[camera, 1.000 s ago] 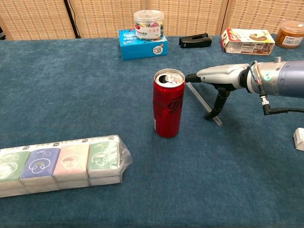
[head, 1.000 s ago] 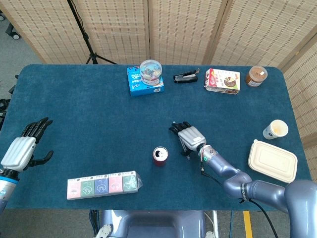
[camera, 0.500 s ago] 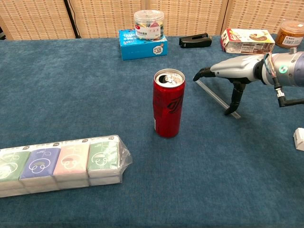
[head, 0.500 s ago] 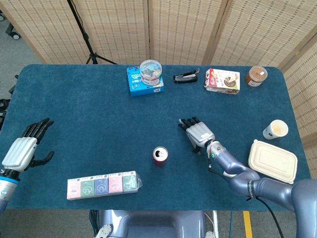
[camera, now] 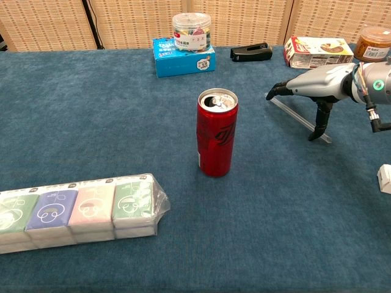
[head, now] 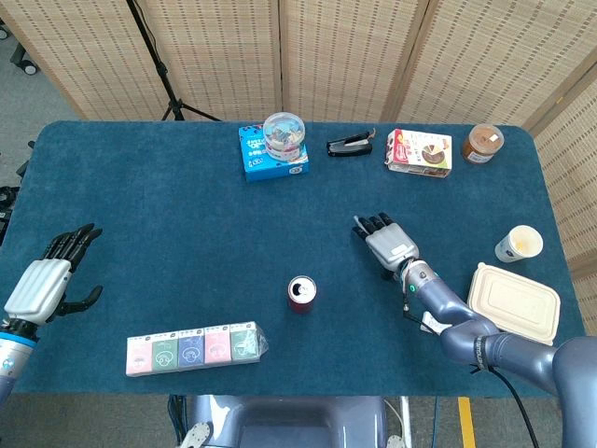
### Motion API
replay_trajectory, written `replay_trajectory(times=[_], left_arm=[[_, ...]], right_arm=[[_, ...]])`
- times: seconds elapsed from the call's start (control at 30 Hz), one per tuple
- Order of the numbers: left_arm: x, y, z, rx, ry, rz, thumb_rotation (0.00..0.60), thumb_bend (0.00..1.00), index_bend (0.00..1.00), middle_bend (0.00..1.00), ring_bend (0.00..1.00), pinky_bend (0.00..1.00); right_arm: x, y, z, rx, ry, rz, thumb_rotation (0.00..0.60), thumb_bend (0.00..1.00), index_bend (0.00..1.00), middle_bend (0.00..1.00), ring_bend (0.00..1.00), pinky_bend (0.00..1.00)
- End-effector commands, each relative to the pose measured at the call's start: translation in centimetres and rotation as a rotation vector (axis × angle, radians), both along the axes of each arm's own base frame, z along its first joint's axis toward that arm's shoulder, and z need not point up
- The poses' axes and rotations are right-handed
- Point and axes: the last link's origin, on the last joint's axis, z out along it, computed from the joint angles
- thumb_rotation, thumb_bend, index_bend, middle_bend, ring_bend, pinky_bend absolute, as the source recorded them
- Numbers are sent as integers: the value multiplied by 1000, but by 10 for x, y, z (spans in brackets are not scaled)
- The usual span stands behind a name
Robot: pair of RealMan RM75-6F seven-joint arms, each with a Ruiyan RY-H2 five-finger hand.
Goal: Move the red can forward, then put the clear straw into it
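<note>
The red can [head: 301, 293] [camera: 217, 132] stands upright with its top open, near the middle of the blue table. My right hand [head: 390, 245] [camera: 317, 82] is to the right of the can, apart from it and palm down. It holds the clear straw [camera: 299, 119], which slants under the palm between thumb and fingertips. In the head view the hand hides the straw. My left hand [head: 42, 285] hovers at the table's left edge, far from the can, with its fingers spread and nothing in it.
A wrapped row of tissue packs [head: 193, 347] [camera: 73, 210] lies front left. At the back are a blue box with a clear jar [head: 275, 149], a black stapler [head: 350, 145], a snack box [head: 420, 151] and a brown jar [head: 483, 142]. A paper cup [head: 519, 244] and a takeout container [head: 515, 301] sit right.
My right hand has moved to the right and away from the can, sliding the clear straw along the table with it. The can and my left hand have stayed put.
</note>
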Motion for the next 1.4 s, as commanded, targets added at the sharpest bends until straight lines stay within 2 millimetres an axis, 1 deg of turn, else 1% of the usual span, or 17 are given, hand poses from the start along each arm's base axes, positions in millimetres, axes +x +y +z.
replay_trajectory(times=[0.03,0.3,0.87,0.93,1.03,1.3,1.4], left_arm=[[0,0,0,1,1,0,600,358,0,0,0,0],[0,0,1,3,-1,-1,600,358,0,0,0,0],[0,-1,0,-4,2,-2,600,358,0,0,0,0],[0,-1,-1,-5,3,-3,600,359,0,0,0,0],[0,-1,-1,-6,3,-1,600,359,0,0,0,0],[1,-1,-2,-8,4,-2,600,358,0,0,0,0],[1,-1,-1,-7,2,-2,600,358,0,0,0,0]], right_arm=[[-1,0,2,-5,4,-1,600,0,0,0,0,0],[-9,-4,9,-54,78,56,600,0,0,0,0,0],[-29,-11,17,-100,158,58,600,0,0,0,0,0],[-29,-12,17,-103,121,22,600,0,0,0,0,0],[-24,-14,18,-92,7,-76,600,0,0,0,0,0],[-13,-36,29,-124,-161,-216,600,0,2,0,0,0],[-10,-43,31,-133,-219,-269,600,0,32,0,0,0]])
